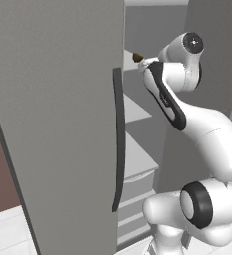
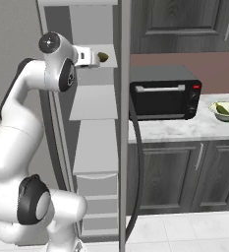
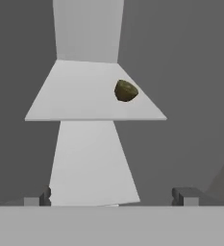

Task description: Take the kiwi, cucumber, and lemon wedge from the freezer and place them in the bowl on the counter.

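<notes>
Reaching into the tall plain grey freezer (image 1: pixel 58 124) with its door swung open, I have the arm up at the top pale grey shelf (image 3: pixel 84 93). The hand (image 3: pixel 111 197) is released, fingers spread wide with nothing between them, pointed at the small roundish dull brown kiwi (image 3: pixel 126 90) that sits alone on that shelf, toward its right side in the hand view. In the right base view the kiwi (image 2: pixel 102 57) lies just beyond the hand's tip, apart from it; in the left base view it peeks out as a brown spot (image 1: pixel 137 58) behind the wrist.

On the white marble counter (image 2: pixel 185 129), right of a black toaster oven (image 2: pixel 165 93), stands the shallow pale greenish-white bowl (image 2: pixel 225 111), and there is something dark green in it, most likely the cucumber; too small to be sure. I can't make out any lemon wedge.

My read: this is the approach for the kiwi pick, grasp not yet made. Next move needs the hand advanced along the shelf and shifted right so the kiwi sits between the fingers, then a close. It is round, so a nudge could roll it.
</notes>
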Robot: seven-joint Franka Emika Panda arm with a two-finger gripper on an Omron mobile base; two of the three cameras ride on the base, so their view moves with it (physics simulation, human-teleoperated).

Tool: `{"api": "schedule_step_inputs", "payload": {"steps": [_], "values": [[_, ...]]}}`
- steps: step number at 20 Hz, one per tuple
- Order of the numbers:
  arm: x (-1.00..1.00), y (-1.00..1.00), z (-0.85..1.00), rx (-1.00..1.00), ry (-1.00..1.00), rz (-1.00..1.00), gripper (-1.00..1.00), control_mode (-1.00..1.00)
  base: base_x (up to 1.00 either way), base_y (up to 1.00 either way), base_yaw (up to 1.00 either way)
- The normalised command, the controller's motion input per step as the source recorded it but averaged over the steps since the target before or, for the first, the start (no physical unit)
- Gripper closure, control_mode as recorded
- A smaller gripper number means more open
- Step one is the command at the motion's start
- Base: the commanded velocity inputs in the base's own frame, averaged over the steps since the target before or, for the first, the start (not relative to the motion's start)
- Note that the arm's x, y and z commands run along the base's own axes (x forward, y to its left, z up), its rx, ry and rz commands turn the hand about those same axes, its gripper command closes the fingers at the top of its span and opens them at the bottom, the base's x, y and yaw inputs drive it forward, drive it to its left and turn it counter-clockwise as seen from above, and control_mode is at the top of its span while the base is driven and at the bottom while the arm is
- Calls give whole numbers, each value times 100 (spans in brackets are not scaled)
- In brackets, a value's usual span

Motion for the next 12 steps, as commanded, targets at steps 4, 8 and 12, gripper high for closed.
{"api": "schedule_step_inputs", "payload": {"steps": [4, 8, 12], "values": [[44, -3, 0, 0, 0, 0, -100, -100, 0, 0, 0], [31, -5, 0, 2, -1, 0, -100, -100, 0, 0, 0], [29, 0, 0, 2, -4, 0, -100, -100, 0, 0, 0]]}}
